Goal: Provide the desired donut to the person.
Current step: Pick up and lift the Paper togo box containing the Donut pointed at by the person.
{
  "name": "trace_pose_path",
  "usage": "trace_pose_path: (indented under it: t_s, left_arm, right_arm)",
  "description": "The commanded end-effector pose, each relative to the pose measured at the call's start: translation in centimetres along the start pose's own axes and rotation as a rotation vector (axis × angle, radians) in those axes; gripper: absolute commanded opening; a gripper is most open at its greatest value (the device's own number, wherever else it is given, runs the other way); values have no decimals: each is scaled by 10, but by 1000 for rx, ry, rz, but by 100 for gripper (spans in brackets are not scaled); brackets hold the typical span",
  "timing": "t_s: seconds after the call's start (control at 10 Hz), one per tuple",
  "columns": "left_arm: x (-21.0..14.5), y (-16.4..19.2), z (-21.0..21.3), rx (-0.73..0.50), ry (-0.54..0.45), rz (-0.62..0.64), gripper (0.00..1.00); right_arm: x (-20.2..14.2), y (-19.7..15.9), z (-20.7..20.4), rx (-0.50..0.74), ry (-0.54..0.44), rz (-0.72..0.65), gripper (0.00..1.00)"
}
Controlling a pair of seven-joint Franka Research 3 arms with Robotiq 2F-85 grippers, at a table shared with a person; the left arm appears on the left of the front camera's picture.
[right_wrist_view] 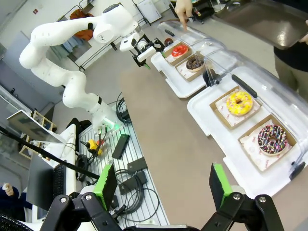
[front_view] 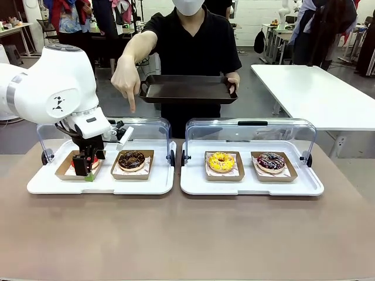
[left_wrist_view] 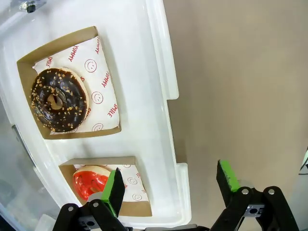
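Note:
The person [front_view: 193, 41] stands at the far side, holding a dark brown tray [front_view: 187, 89] in one hand. The other hand [front_view: 126, 79] points a finger down at the left white tray, above the chocolate nut donut [front_view: 132, 159]. My left gripper [front_view: 88, 170] hangs open over the front edge of the red donut's [left_wrist_view: 90, 182] cardboard tray. In the left wrist view the left gripper [left_wrist_view: 171, 185] has one finger [left_wrist_view: 115, 192] over that cardboard and the other above the bare table. My right gripper [right_wrist_view: 162, 185] is open and empty, high above the table.
Two white trays [front_view: 99, 186] [front_view: 252, 188] with raised clear lids stand side by side. The right one holds a yellow donut [front_view: 221, 161] and a dark sprinkled donut [front_view: 270, 161]. Brown tabletop lies in front of them. A white table [front_view: 316, 93] stands at the back right.

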State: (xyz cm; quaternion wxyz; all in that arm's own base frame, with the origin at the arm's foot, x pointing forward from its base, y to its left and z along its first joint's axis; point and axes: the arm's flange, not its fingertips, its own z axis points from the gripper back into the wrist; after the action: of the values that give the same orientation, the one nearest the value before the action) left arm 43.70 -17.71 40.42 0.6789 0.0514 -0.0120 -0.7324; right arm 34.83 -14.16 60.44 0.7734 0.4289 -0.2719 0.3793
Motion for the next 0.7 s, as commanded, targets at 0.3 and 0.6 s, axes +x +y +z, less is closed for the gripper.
trace_pose_path:
  t_s: [0.3,0.6]
  left_arm:
    - [3,30,-35,-20,-73,-51,100]
    - [-3,52,-48,-37,-127,-37,100]
  right_arm:
    - [-1,-1,1,10,-11,5,100]
    - [-1,-1,1,10,-11,5,100]
